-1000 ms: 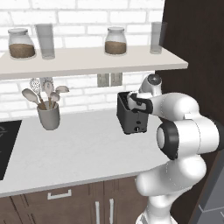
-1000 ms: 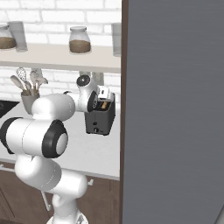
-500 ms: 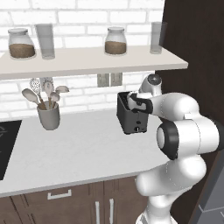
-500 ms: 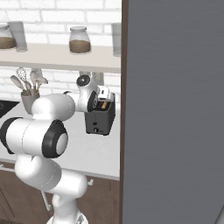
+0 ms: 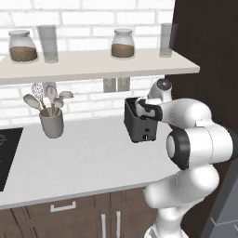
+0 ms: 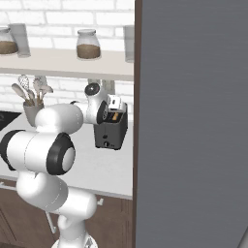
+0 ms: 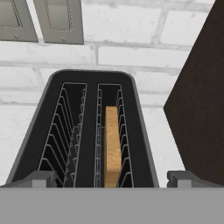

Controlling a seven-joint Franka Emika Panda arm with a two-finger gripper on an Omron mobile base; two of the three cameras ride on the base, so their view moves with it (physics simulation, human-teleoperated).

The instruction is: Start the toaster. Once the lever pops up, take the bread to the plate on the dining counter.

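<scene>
- The toaster [image 5: 141, 124] is a small dark box on the white bench [image 5: 88, 162], close to the brick wall [image 5: 93, 18].
- The hand view looks down at a slant into the toaster [image 7: 85, 135]. It shows two slots with wire racks.
- The bread [image 7: 112, 146] stands on its edge, upright, in the right slot in that view. The left slot has no bread in it.
- The left base view does not show the bread. The robot's hand sits over the top of the toaster there.
- The right base view shows something orange at the top of the toaster [image 6: 111, 133], but it is too small to tell what it is.
- The pincer [image 7: 111, 178] is wide open and holds nothing. Its two tips sit apart, one over the left part of the toaster and one past its right side in the hand view.
- A grey cup of spoons [image 5: 50, 116] stands on the bench, well to the left of the toaster.
- A shelf [image 5: 93, 65] above holds two jars [image 5: 122, 44] and two glasses [image 5: 48, 42].
- In the right base view a big grey panel [image 6: 193, 121] hides everything to the right of the toaster.
- In the left base view the robot's white arm [image 5: 195, 139] covers the right side of the toaster.
</scene>
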